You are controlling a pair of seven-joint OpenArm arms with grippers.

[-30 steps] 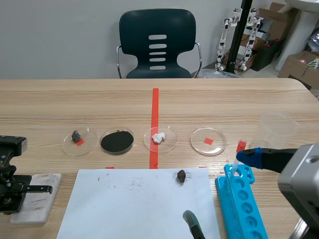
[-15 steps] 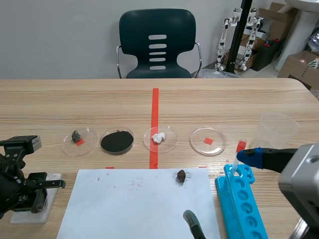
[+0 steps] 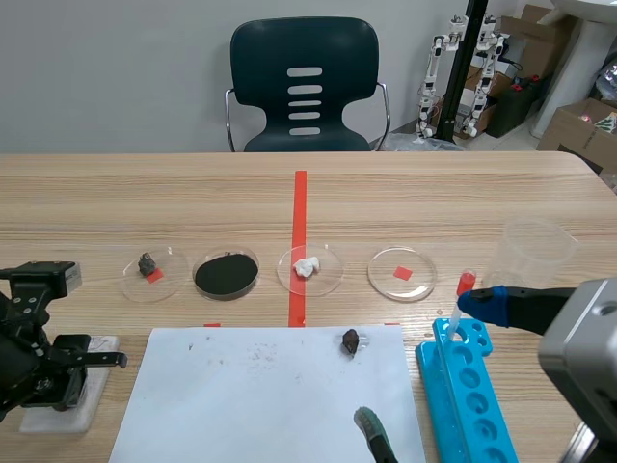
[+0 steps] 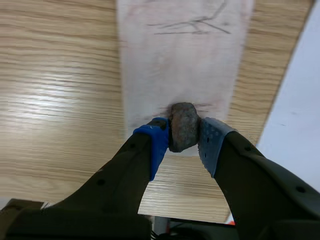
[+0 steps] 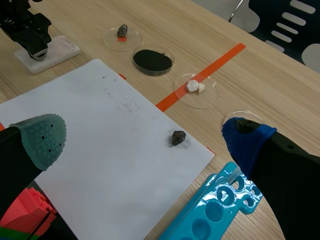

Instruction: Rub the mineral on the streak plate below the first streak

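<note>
My left gripper is shut on a dark brownish mineral, pressed onto the near end of the white streak plate. Thin dark streak lines cross the plate farther ahead, and a faint reddish mark shows beside the mineral. In the scene view the left gripper stands over the streak plate at the table's near left. My right gripper is open above the white paper, holding nothing; one fingertip shows at the right of the scene view.
A white paper sheet carries a small dark rock. Behind it stand petri dishes: grey rock, black powder, white pieces, an empty dish. A blue tube rack and clear cup sit right.
The left arm slid a little sideways, low over the streak plate, holding the mineral; it is still moving. The right arm stayed still.
</note>
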